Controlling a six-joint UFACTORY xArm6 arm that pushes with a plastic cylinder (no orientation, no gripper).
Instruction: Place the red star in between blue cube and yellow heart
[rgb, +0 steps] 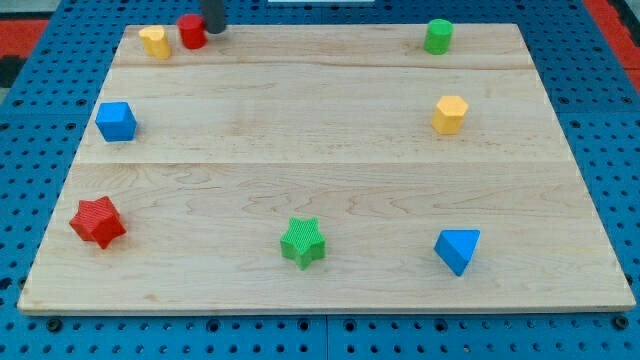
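The red star lies near the board's left edge, toward the view's bottom. The blue cube sits above it by the left edge. The yellow heart is at the view's top left. My tip is at the top edge of the board, just right of a red cylinder and close to or touching it. My tip is far from the red star.
A green star and a blue triangular block lie along the view's bottom. A yellow hexagonal block and a green cylinder are at the right. The wooden board rests on a blue pegboard.
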